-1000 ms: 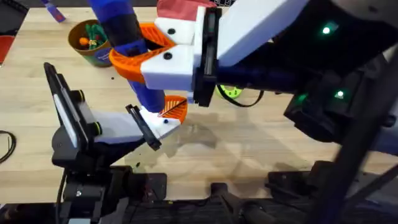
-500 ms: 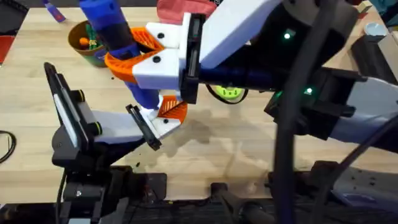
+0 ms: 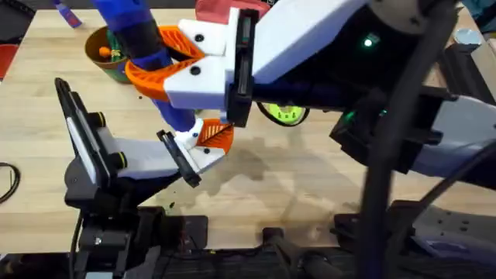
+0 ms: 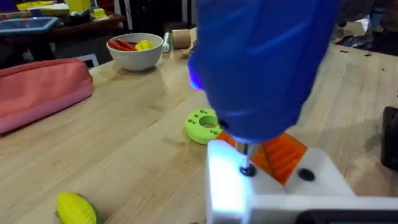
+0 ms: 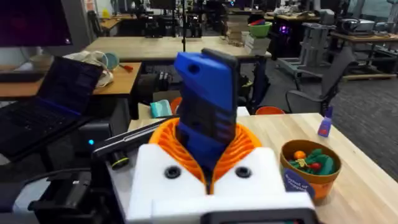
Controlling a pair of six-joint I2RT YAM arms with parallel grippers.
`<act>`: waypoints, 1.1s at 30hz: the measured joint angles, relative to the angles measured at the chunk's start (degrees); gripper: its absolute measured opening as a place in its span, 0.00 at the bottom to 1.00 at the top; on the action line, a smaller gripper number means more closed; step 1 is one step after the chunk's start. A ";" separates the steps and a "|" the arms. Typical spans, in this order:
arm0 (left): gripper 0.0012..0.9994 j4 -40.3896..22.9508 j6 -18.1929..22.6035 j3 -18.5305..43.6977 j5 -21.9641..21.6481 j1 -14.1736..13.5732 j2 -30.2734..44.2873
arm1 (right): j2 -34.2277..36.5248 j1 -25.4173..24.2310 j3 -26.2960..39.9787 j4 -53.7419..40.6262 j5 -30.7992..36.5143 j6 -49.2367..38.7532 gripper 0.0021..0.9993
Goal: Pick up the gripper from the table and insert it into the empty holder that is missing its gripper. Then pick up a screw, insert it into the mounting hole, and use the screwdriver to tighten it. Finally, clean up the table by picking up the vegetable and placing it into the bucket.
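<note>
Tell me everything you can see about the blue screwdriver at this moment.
The screwdriver is a thick blue cylinder, plastic by its look, with a dark band around its middle and a short silver tip. The right gripper clamps it between its orange ribbed pads and holds it roughly upright, tip down. In the left wrist view the tip meets the top of the white holder, beside the orange gripper. A blue light glows on its side.

Right tool (image 3: 167,66) w/ screwdriver (image 3: 139,39) blocks bucket (image 3: 105,50); table (image 3: 310,178) front-right open.
</note>
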 joint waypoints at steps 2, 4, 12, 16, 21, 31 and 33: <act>0.00 0.00 0.00 0.00 0.00 0.00 0.01 | 0.00 -0.11 0.00 -0.07 -0.40 -0.02 0.02; 0.00 0.00 0.00 0.00 0.00 0.00 0.00 | 0.00 -0.11 0.00 -0.32 -0.65 -0.07 0.02; 0.00 0.00 0.00 0.00 0.00 0.00 0.01 | 0.00 -0.36 0.00 -2.26 -1.04 -1.17 0.02; 0.00 0.00 0.01 0.00 0.00 0.00 0.00 | 0.00 -0.44 0.00 -2.36 -1.04 -1.57 0.02; 0.00 0.00 0.00 0.00 0.00 0.00 0.02 | 0.00 -0.70 0.00 -2.38 -1.04 -2.02 0.02; 0.00 0.00 0.00 0.00 0.00 0.00 0.01 | 0.00 -0.85 0.00 -2.50 -1.52 -2.17 0.02; 0.00 0.00 0.00 0.00 0.00 0.00 0.01 | 0.00 -0.87 0.00 -2.49 -1.88 -2.16 0.02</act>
